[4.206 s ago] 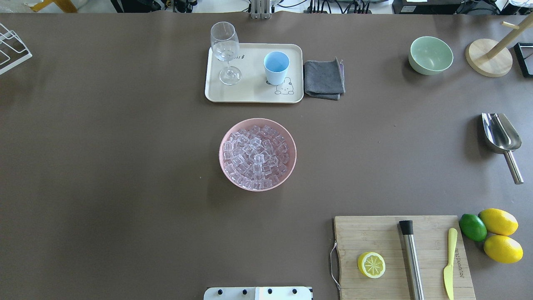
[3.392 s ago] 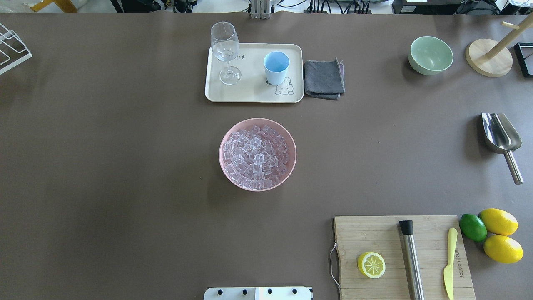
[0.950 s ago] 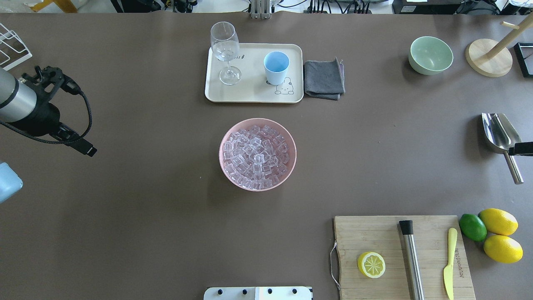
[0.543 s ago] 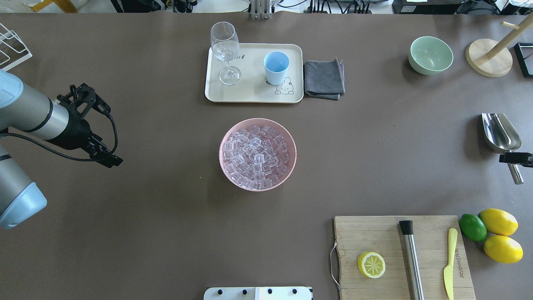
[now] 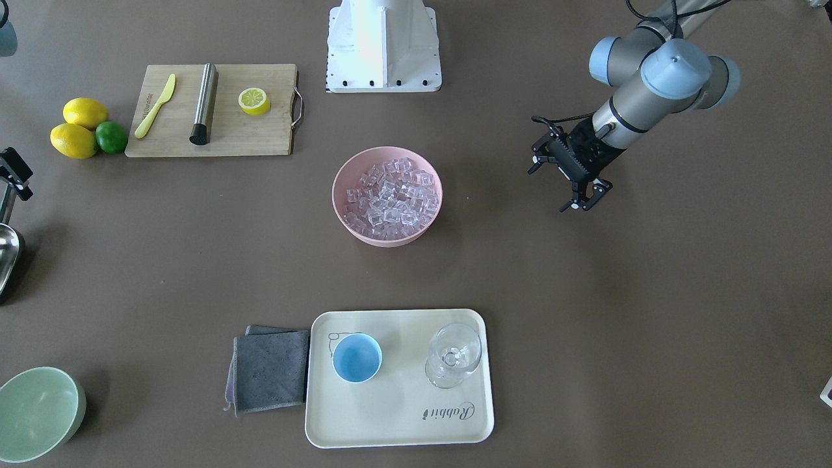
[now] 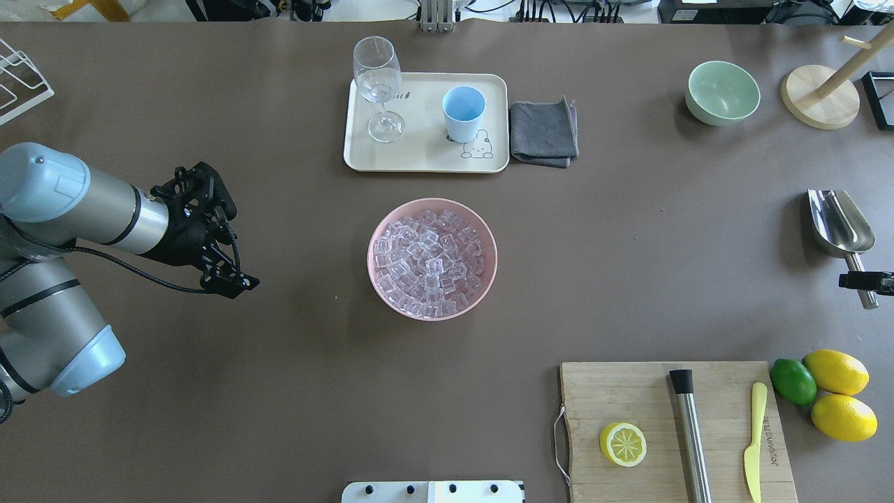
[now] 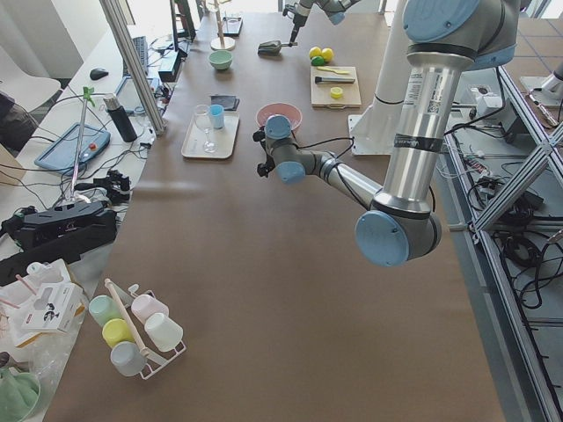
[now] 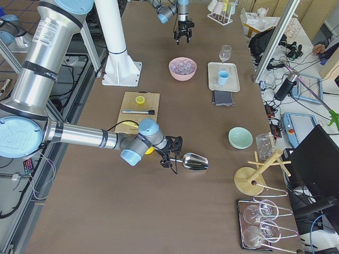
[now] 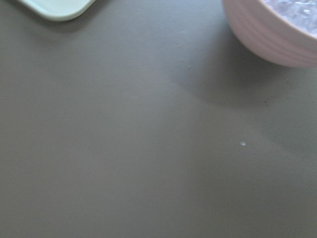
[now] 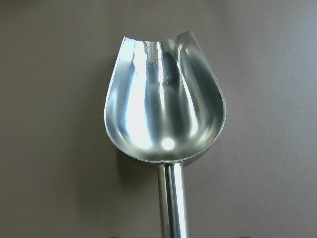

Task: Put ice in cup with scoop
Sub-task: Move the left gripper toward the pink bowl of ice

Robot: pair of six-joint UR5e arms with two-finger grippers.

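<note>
The right pincer (image 6: 860, 281), spread wide, hovered at the handle of the scoop (image 6: 841, 225), three o'clock from the ice (image 6: 429, 258), a grasp likely next; the left pincer (image 6: 230, 279) hung wide.

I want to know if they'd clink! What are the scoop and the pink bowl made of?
The scoop looks like polished metal, probably steel: it is mirror-bright, with sharp reflections inside its trough. The pink bowl looks like matte plastic: even, dull colour with no gleam. It could be unglazed ceramic, though; the look leaves that open.
</note>
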